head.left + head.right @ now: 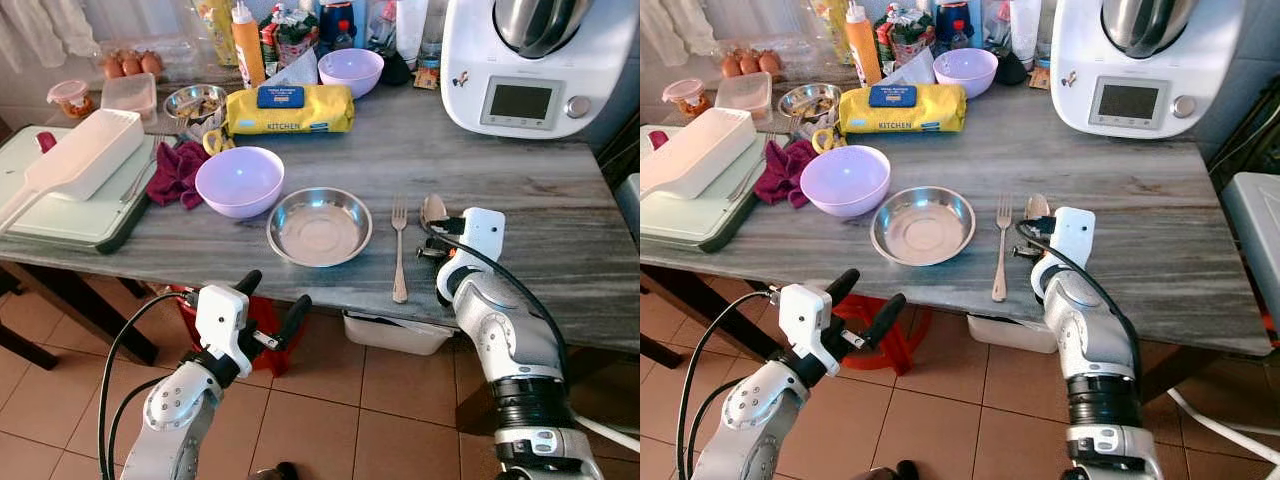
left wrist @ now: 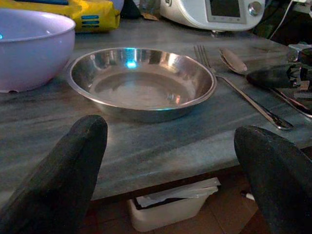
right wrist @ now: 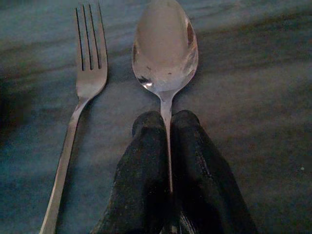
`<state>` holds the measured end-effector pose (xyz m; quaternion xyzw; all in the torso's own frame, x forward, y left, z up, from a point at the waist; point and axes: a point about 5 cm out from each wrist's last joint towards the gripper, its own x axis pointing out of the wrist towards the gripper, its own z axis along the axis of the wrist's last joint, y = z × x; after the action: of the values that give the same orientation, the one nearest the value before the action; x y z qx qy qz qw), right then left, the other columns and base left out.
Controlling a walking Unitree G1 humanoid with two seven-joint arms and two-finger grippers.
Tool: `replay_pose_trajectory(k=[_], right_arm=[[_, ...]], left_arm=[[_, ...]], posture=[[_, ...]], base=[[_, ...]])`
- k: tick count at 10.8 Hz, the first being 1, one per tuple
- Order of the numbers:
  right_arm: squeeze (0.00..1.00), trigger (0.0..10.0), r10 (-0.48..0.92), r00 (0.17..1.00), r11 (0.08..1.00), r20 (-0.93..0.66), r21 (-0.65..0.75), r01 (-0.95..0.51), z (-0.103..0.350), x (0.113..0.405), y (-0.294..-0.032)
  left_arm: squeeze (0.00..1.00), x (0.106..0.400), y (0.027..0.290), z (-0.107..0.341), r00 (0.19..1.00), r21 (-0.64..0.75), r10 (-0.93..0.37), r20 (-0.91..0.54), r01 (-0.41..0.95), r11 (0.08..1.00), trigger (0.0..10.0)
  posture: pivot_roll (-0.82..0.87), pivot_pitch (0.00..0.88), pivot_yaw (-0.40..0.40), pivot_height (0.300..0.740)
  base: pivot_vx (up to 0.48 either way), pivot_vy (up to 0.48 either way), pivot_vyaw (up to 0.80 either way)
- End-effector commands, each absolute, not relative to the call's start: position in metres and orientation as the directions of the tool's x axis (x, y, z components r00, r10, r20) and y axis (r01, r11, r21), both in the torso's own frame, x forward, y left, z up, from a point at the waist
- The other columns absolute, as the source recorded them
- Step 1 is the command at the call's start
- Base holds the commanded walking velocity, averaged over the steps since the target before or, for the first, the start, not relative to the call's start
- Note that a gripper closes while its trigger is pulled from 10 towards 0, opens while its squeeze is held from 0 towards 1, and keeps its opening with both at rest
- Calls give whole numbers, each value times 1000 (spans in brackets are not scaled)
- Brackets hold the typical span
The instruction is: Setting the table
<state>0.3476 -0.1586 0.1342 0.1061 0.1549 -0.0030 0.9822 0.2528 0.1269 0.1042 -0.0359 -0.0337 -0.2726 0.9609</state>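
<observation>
Both arms point(image 1: 500, 330) are silver with ribbed black joint rings, white wrist housings and looping black cables. Each pincer point(image 1: 270, 305) has two long, matte black fingers point(image 2: 63, 180).

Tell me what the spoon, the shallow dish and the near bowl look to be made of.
Spoon: polished metal, probably steel; mirror-bright bowl with reflections, handle pinched in the right hand.
Dish: brushed steel by its look; silvery, with glints on the rim.
Bowl: smooth, glossy lilac; plastic or glazed ceramic, cannot tell which.
</observation>
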Motion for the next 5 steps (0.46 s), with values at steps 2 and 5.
replay_pose_trajectory(k=[2,5], right_arm=[[0,3961,31,872,969,-489,227,94,90,334,-154],[1000,4627,43,875,965,-482,247,89,91,337,-149]], left_arm=[[0,252,131,101,853,-46,-518,63,521,852,10000],[0,252,130,100,854,-45,-517,59,520,853,10000]], posture=[[-27,171,87,740],[-22,172,86,740]], base=[[0,0,0],[0,0,0]])
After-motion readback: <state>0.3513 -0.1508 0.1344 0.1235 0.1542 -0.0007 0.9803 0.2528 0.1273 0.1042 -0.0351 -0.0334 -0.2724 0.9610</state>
